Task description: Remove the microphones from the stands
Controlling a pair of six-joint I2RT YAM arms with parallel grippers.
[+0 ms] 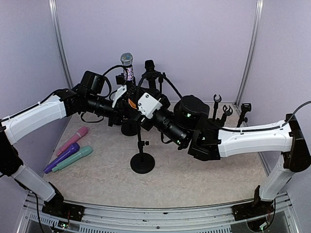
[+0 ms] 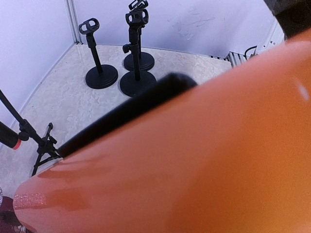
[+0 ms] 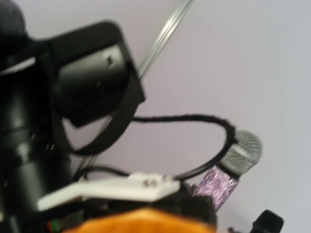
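Hard to say how much is done imo. The left claw (image 1: 122,95) is just below the silver-headed, purple-glitter microphone (image 1: 127,65), but I can't tell if it's actually pinching a handle. The glittery microphone stands upright at the far middle of the surface, apparently in its black stand (image 1: 129,128), mostly hidden by arms. The right claw (image 1: 136,103) crowds in on its right; spread or closed, can't tell. Whether anything is lifted already, and so what's left, can't tell either.

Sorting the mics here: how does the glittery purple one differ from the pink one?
The glittery microphone stands upright, raised off the table; the pink microphone lies flat on it. The glittery microphone has a silver mesh head; the pink microphone looks pink all over. Both are handheld microphones.
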